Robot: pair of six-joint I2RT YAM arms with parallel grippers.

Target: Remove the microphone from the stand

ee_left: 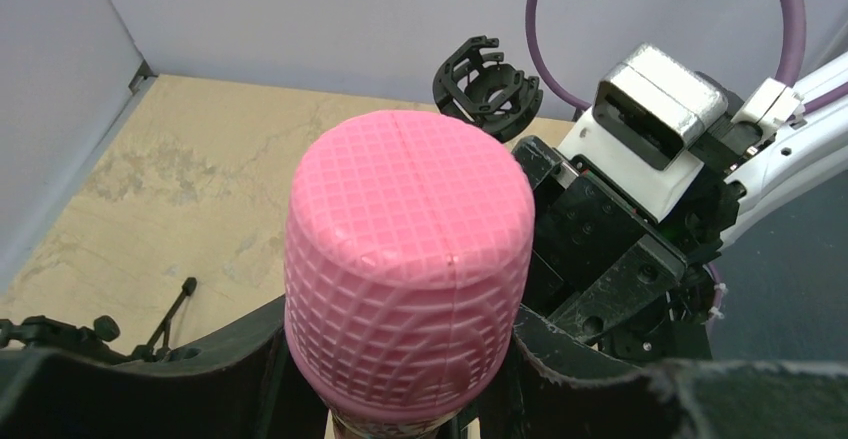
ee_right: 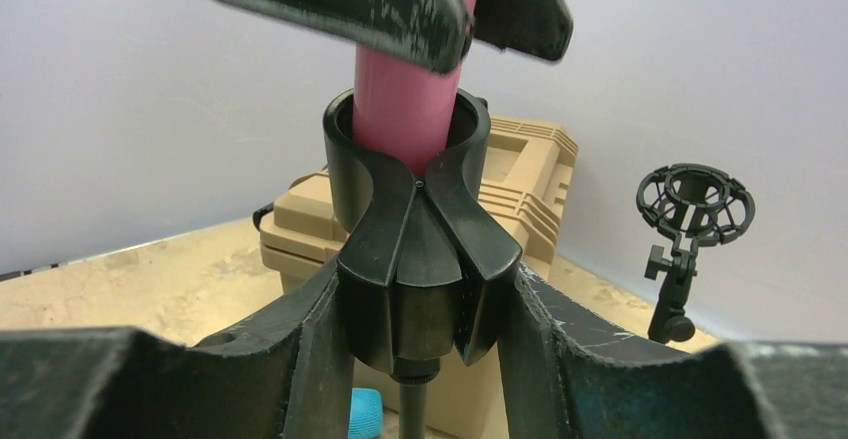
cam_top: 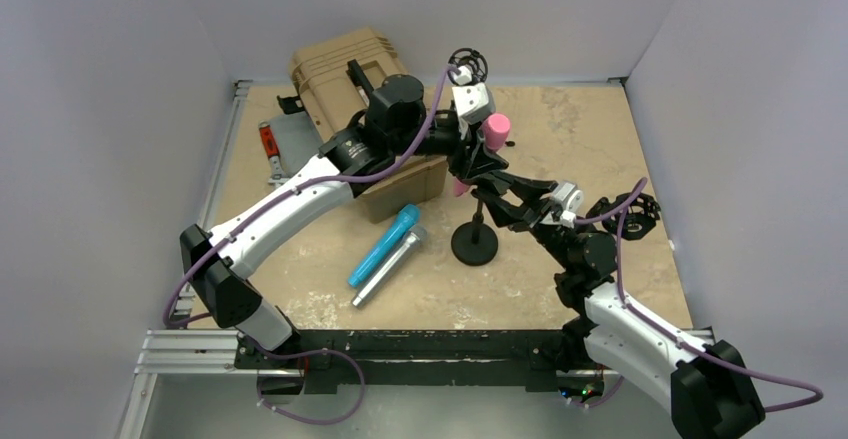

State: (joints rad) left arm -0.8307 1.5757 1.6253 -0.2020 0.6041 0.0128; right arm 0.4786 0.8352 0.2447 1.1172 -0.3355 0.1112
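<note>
Three microphones were logged, the pink microphone (cam_top: 497, 129) clamped by the left gripper (ee_left: 400, 379), the blue microphone (cam_top: 385, 244) and silver microphone (cam_top: 388, 267) loose, while the right gripper (ee_right: 425, 309) squeezed the clip (ee_right: 420, 209) of the one stand (cam_top: 474, 244).

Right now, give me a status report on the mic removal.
Left gripper shut on pink microphone. Right gripper shut on stand clip. Microphone seated in clip. Path upward looks open.

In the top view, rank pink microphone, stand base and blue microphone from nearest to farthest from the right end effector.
1. Pink microphone, up in the clip.
2. Stand base, straight below.
3. Blue microphone, lying left of the base.
</note>
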